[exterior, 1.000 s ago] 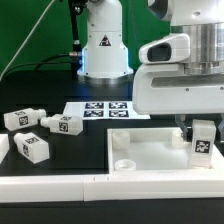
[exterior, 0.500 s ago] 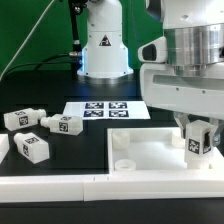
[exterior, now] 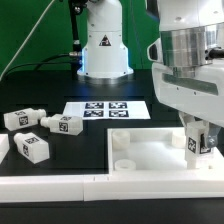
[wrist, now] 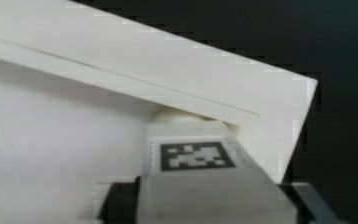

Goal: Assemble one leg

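Gripper is clamped on the leg, one finger on either side of the block; in the wrist view the two dark fingers flank the tagged face, so the grip reads as firm and centred. The leg hangs directly below the hand, long axis upright and in line with the gripper's own axis, fiducial tag facing the exterior camera. Its lower end sits at or just above the near corner of the white tray-like part, on the exterior view's right; whether the stub is touching the tray I cannot tell, as the end is hidden behind the block and the rim. The wrist view shows the leg's far end meeting the inside of the raised rim corner, so the leg looks close against the corner rather than out on the open floor of the tray. Judgement: the step in hand is seating this leg in that corner, and the move turns on keeping the long axis vertical over the mounting point straight beneath the hand; any tilt would probably bind the stub. Farther out from the hand, near the tray's opposite corner, stands a small raised boss. Beyond that, well apart from the gripper, lies the marker board, and farthest away the three loose legs rest on the black table.
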Robot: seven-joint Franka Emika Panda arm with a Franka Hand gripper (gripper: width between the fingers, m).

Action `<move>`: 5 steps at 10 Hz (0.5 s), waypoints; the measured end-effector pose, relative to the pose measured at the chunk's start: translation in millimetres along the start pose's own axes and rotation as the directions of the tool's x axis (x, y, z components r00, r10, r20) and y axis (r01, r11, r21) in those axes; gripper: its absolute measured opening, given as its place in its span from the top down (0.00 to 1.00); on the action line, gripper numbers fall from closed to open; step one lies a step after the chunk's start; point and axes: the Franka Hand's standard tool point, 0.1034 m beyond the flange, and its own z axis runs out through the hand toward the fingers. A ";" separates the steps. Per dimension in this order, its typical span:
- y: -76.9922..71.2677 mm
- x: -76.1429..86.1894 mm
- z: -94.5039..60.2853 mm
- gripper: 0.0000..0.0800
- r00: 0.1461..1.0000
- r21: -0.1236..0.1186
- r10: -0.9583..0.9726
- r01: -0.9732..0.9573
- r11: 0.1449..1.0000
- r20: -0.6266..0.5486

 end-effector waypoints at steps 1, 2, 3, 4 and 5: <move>-0.1 -0.6 -0.7 0.39 0.985 -0.011 -0.173 0.173 0.985 0.002; -1.9 0.6 -2.5 0.39 0.922 -0.012 -0.387 0.387 0.922 0.005; -0.6 -2.5 -2.3 0.22 0.841 -0.023 -0.540 0.540 0.841 0.020; 1.0 -5.2 -1.4 0.20 0.790 -0.029 -0.612 0.613 0.790 0.031; -0.3 -2.0 -1.8 0.20 0.753 -0.019 -0.658 0.658 0.753 0.008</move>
